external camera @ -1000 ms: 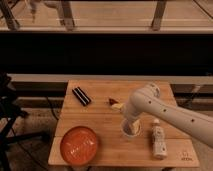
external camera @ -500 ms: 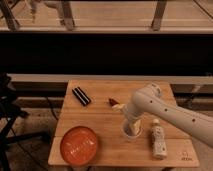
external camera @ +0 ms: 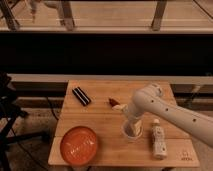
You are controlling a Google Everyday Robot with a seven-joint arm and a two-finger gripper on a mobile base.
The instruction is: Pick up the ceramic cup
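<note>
1. The white robot arm's gripper (external camera: 131, 124) points straight down over the right half of the light wooden table (external camera: 100, 125), its jaws spread as wide as they go and closed on nothing
2. Right under it stands the small pale greyish-white ceramic cup (external camera: 131, 135), on the tabletop and closer to the front edge than the back; the gripper's tip sits at or inside the cup's rim, but I cannot tell whether it touches
3. Just right of the cup, near the front right corner, lies the white bottle-shaped object (external camera: 158, 141), apart from the cup
4. Behind the cup, towards the middle of the table, is a small dark red item (external camera: 116, 103); a black oblong block (external camera: 81, 96) lies near the back left corner
5. The round orange plate (external camera: 79, 145) fills the front left corner, well apart from the cup
6. Progress, as I judge it: the approach and lining-up look done; closing on the cup and lifting it off the table are left
</note>
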